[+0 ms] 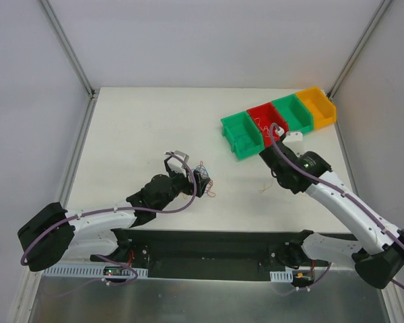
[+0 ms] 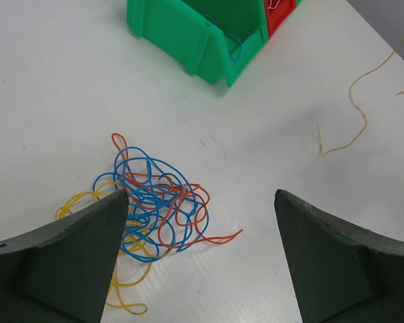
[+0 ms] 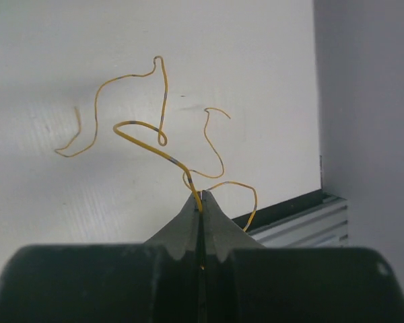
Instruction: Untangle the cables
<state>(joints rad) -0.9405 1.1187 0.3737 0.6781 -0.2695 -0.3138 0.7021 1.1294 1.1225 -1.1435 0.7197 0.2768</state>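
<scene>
Your right gripper (image 3: 202, 200) is pinching one yellow strand (image 3: 143, 129) at centre frame. Carry it high, probably to the orange bin (image 1: 318, 106), upper right. Meanwhile your left gripper (image 2: 200, 202) hangs spread above the knot (image 2: 155, 202), lower left of its view. Take one outer loop only.

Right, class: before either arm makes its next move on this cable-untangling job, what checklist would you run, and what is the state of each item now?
1. Left gripper open: ok, jaws wide apart.
2. Tangle centred in that opening: not ok, it sits off to one side.
3. Right gripper shut on the orange-yellow cable: ok.
4. Held cable free of other strands: ok in the right wrist view.
5. Orange bin clear to receive it: ok, it looks empty.
</scene>
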